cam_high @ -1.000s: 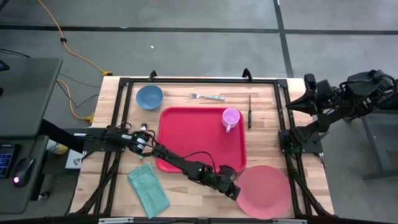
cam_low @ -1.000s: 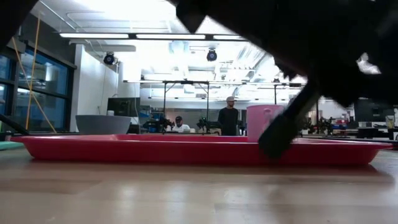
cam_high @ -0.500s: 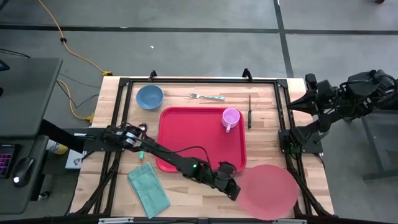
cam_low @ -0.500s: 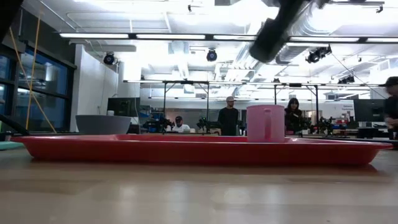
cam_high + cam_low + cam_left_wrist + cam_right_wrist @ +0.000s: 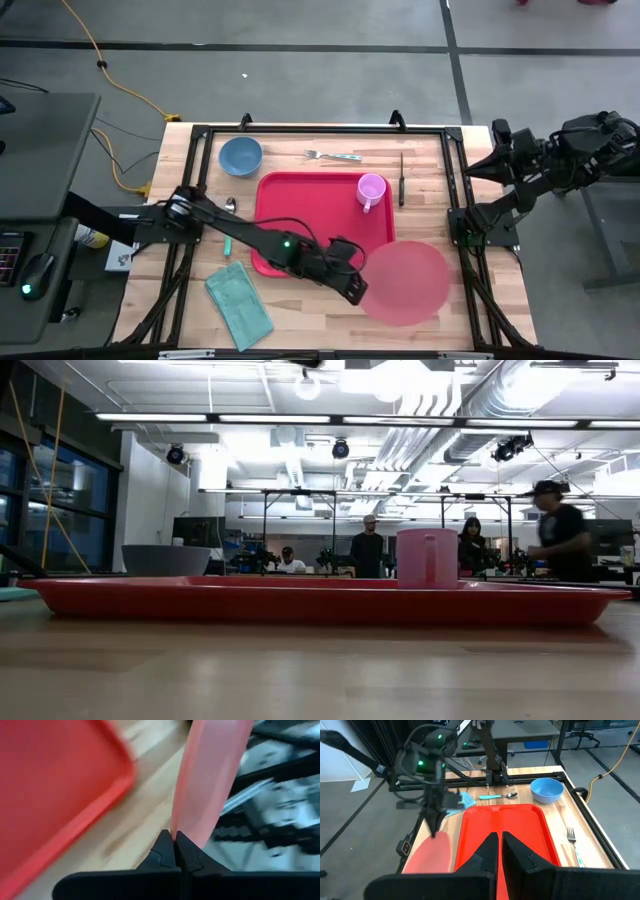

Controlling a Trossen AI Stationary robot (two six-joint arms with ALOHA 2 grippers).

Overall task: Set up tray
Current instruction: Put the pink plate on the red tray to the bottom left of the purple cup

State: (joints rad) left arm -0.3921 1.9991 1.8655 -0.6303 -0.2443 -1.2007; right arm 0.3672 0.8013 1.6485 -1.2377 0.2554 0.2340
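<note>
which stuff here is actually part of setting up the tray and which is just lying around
Part of the job:
- tray
- pink plate, held at its rim by the left gripper
- pink cup, on the tray

Lying about on the table:
- blue bowl
- fork
- screwdriver
- spoon
- teal cloth

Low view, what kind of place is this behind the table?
Probably a robotics lab or workshop: an open hall with exposed ducts and strip lights overhead, more metal rigs, and people standing at benches beyond the tray.
</note>
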